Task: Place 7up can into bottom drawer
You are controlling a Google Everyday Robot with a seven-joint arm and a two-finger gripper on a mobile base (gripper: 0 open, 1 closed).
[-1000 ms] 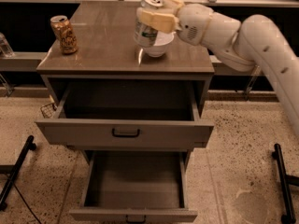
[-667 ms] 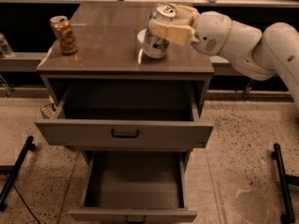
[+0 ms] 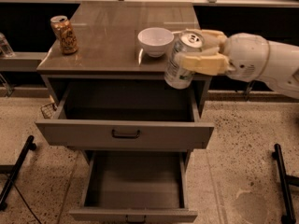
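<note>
Relocated: 7up can [image 3: 183, 59], tilted, is carried from above the tabletop [image 3: 107, 50] to past its front right corner, clamped by the end effector [image 3: 187, 48]. Bottom drawer [image 3: 135, 190] is seen open below; lowering is judged next.

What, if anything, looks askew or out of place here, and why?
The 7up can leans sideways in the gripper, held in the air off the front edge of the cabinet top. The top drawer also stands open above the open bottom drawer, partly covering it. Nothing looks spilled.
</note>
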